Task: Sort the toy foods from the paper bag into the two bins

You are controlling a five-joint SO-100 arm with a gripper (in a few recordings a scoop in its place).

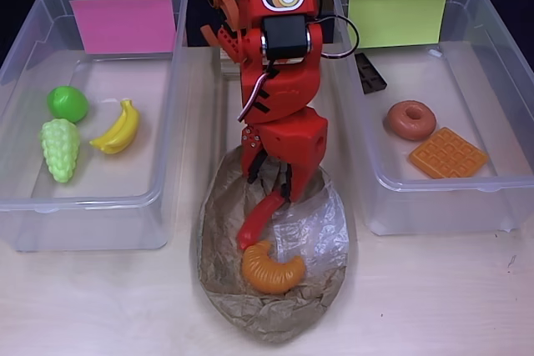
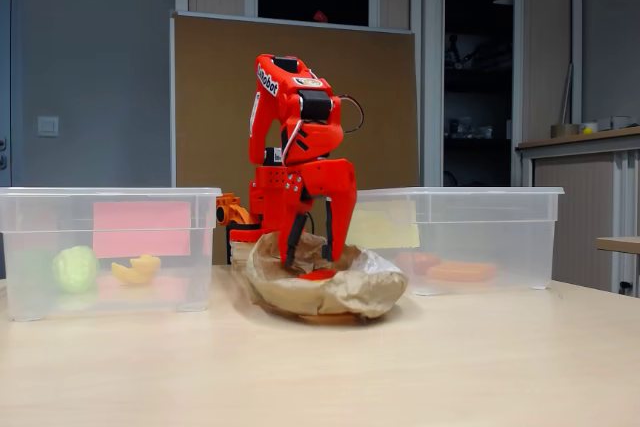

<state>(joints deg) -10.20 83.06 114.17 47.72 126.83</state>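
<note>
The crumpled brown paper bag sits open like a bowl between the two bins. In it rest a red chili and an orange croissant. My red gripper reaches down into the bag, open, its fingers standing either side of the chili's upper end. The pink-label bin holds a green ball, pale-green grapes and a yellow banana. The yellow-green-label bin holds a chocolate bar, a donut and a waffle.
The pale wooden table has free room in front of both bins and the bag. The arm's base stands behind the bag, between the bins. A brown board stands behind the table.
</note>
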